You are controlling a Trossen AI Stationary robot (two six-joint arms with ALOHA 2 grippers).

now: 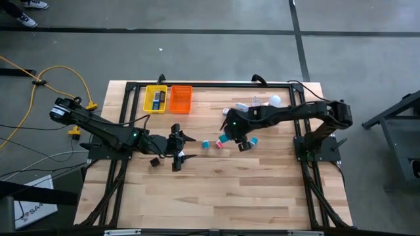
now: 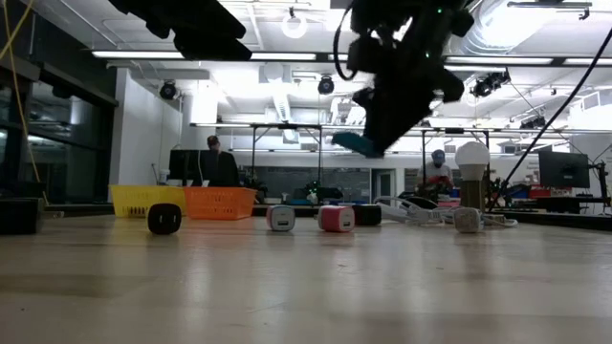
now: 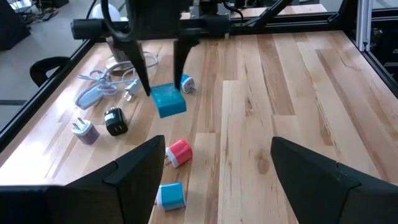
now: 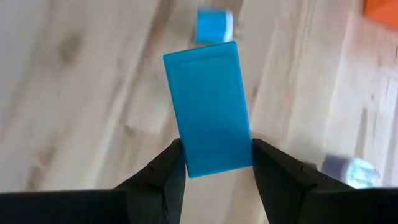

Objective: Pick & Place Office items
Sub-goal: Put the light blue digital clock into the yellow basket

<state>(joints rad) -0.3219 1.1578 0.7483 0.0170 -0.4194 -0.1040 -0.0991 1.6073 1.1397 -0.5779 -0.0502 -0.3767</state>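
Blue block (image 4: 211,106), a flat rectangular piece, sits clamped between the right gripper's (image 4: 214,163) two fingers, which pinch its narrow end from either side. Its long axis runs straight out ahead of the fingertips, so most of it sticks forward beyond them, tilted a little to one side. In the low view the block (image 2: 359,143) hangs well above the table, clear of the pieces resting on the wood below.

From the fingers, the yellow tray (image 1: 155,99) and orange tray (image 1: 180,99) lie off toward the far edge of the table and over toward the left arm's side; the coming move probably depends on carrying the block that way and keeping its free end level so it clears a tray wall. That is a judgement from the layout only.

Below and just beside the fingers lie a pink-red piece (image 3: 179,152) and a light-blue piece (image 3: 170,195), with a black piece (image 3: 115,121) and a white cable (image 3: 99,90) farther off.

The left gripper (image 1: 178,146) waits near the table's middle with its fingers wide apart and nothing between them, well apart from the block, so the right arm is plainly the one in charge.
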